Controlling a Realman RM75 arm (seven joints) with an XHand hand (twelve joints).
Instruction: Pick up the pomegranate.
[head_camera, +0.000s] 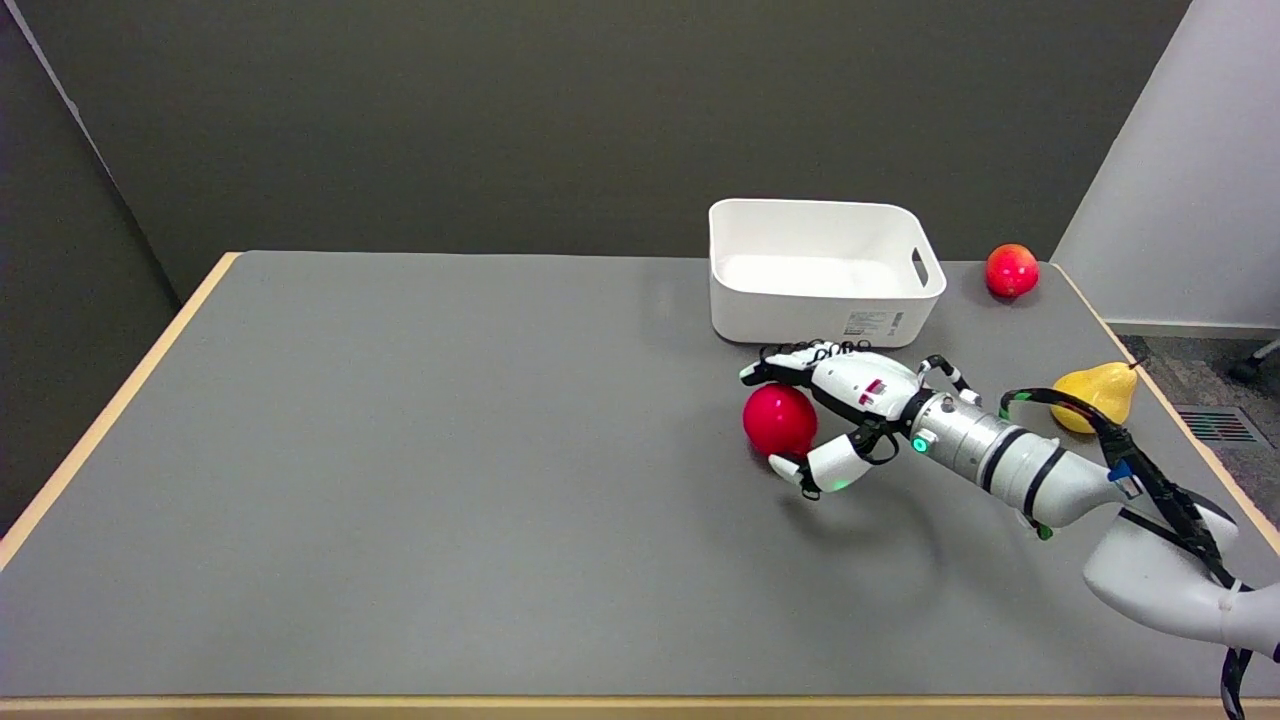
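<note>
Robot hand (838, 415) cups pomegranate (780, 420) just right of the counter's (400, 450) middle (firm contact unconfirmed, so clamped state undeterminable); close fingers evenly before lifting.

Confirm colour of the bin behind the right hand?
White, with a small label on its front wall; the bin shows clearly in the head view.

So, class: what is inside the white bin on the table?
The white bin shows only bare white floor and walls, no objects. Its near wall hides the strip of floor just behind it, so that part cannot be checked.
</note>
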